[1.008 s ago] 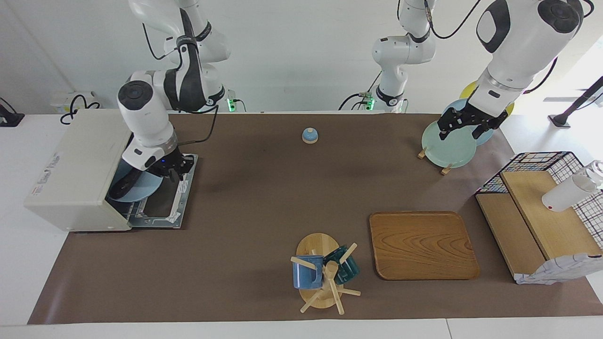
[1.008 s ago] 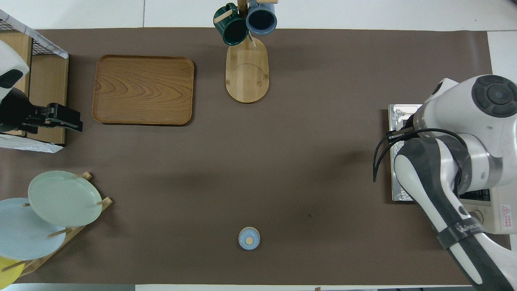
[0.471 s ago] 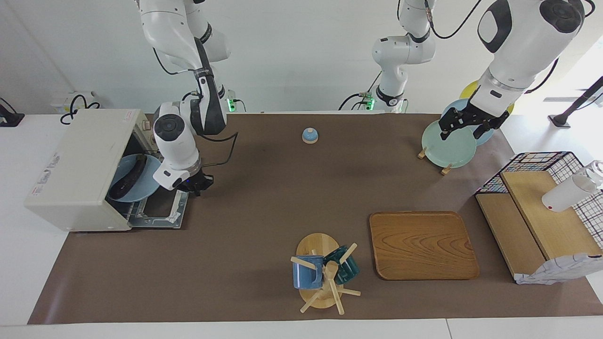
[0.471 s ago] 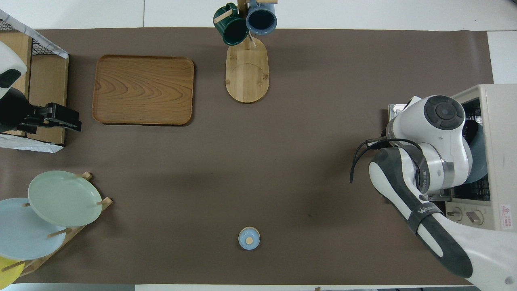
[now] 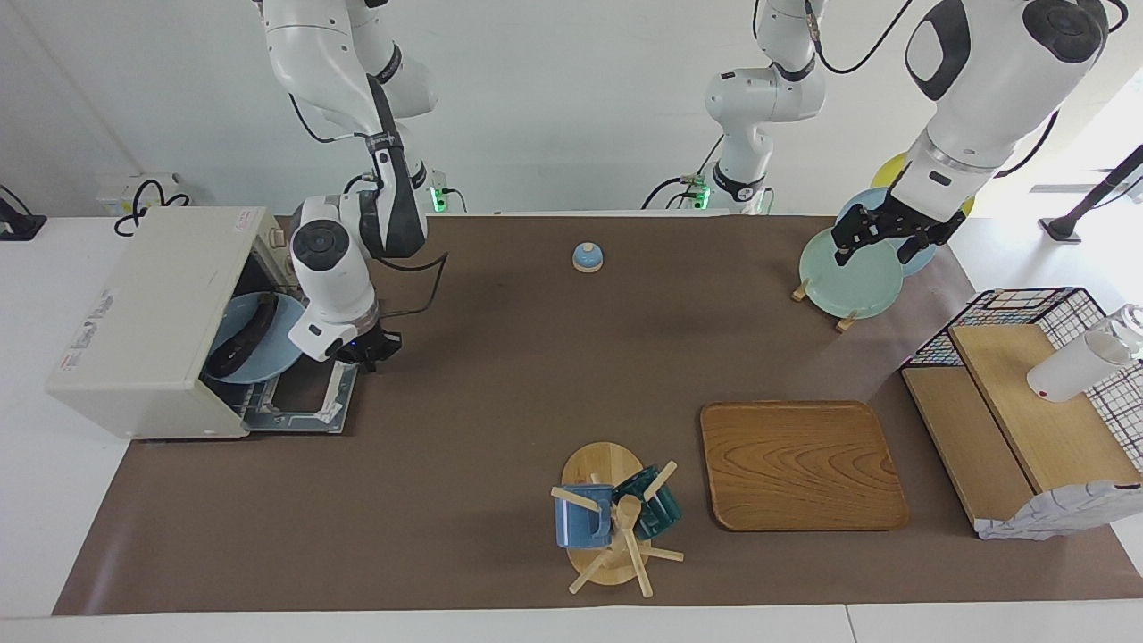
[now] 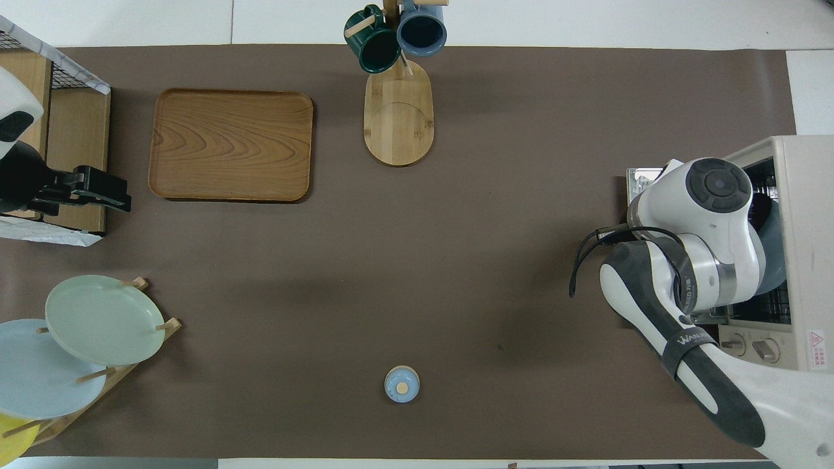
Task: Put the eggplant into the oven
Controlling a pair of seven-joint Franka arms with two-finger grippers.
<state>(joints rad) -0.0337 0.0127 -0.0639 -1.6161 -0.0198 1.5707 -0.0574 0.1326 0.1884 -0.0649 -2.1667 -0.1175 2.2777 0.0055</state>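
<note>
The cream-white oven [image 5: 152, 313] stands at the right arm's end of the table, its door [image 5: 304, 397] dropped open flat on the mat. The oven also shows in the overhead view [image 6: 805, 215]. Inside it a light blue plate [image 5: 234, 314] lies on the rack. The dark purple eggplant [image 5: 241, 339] lies on the plate. My right gripper [image 5: 371, 346] is outside the oven, low over the edge of the open door, and holds nothing that I can see. My left gripper [image 5: 873, 254] waits open and empty in the air between the plate rack [image 5: 844, 317] and the wooden tray.
A small blue bell [image 5: 587, 257] sits mid-table near the robots. A wooden tray [image 5: 799, 464] and a mug tree [image 5: 616, 522] with two mugs lie farther from the robots. A wire shelf [image 5: 1027, 402] with a white bottle [image 5: 1076, 366] stands at the left arm's end.
My right gripper has drawn back out of the oven and left the plate with the eggplant inside. In the last half second it barely moved. The left arm stays put.
</note>
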